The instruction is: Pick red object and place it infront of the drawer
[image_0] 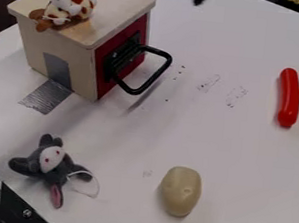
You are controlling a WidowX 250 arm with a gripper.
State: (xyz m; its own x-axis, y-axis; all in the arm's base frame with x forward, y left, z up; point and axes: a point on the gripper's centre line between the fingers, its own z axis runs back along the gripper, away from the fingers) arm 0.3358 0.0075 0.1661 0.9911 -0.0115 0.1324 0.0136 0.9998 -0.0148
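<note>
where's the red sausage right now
In the camera view, the red sausage lies on the white table near the right edge, right of the drawer's black handle and up and right of the potato.

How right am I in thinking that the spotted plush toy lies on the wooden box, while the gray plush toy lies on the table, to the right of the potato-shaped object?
One detail is off: the camera view shows the gray plush toy to the left of the potato-shaped object. It does lie on the table, and the spotted plush toy is on the wooden box.
</note>
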